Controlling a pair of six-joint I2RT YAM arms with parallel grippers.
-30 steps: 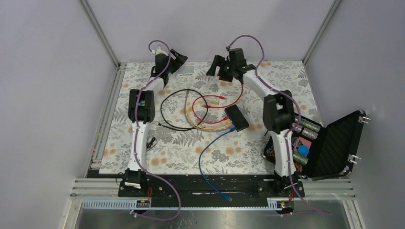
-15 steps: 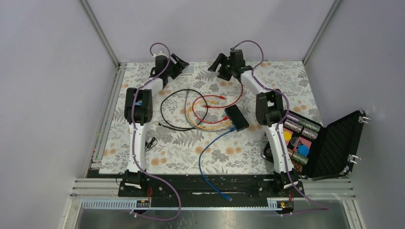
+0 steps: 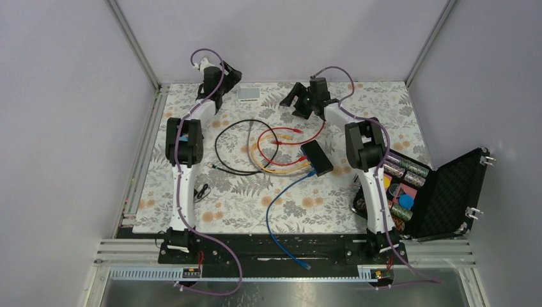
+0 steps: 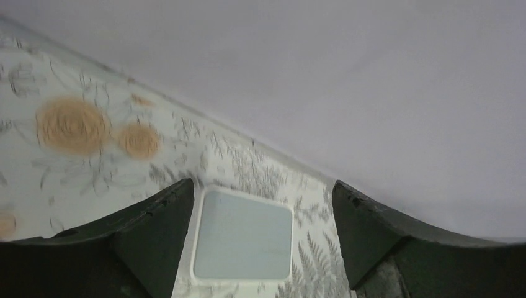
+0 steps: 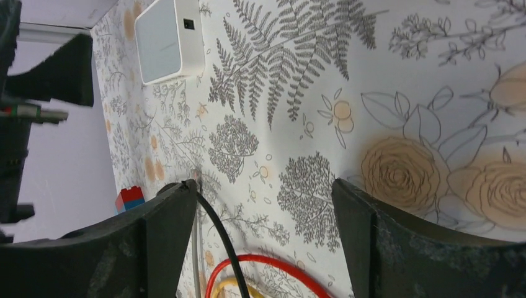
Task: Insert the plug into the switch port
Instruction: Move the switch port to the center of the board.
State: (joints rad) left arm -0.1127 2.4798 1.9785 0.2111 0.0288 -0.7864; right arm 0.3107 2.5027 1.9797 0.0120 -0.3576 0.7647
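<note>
Switch (image 3: 317, 158) – lies flat at mid-table, right of centre, well apart from both grippers. Only the top view shows it; neither wrist camera has it in frame.

The left wrist view shows the left gripper (image 4: 262, 186) with jaws spread wide, a white box (image 4: 242, 234) on the table between the fingers near the rear wall. The right wrist view shows the right gripper (image 5: 263, 185) likewise spread, the black cable (image 5: 217, 239) and red cable (image 5: 260, 264) beneath it, and a port on the box's side.

Since the earlier frames the left gripper has swung left off the white box, now uncovered; the right gripper has dropped slightly nearer. The switch has not moved.

Surroundings: black, red and yellow cable (image 3: 275, 169) loops lie between the grippers and the switch; a blue cable (image 3: 275, 204) runs from the near edge up to the switch – the joint is too small to judge. An open case (image 3: 447, 192) stands at far right.
</note>
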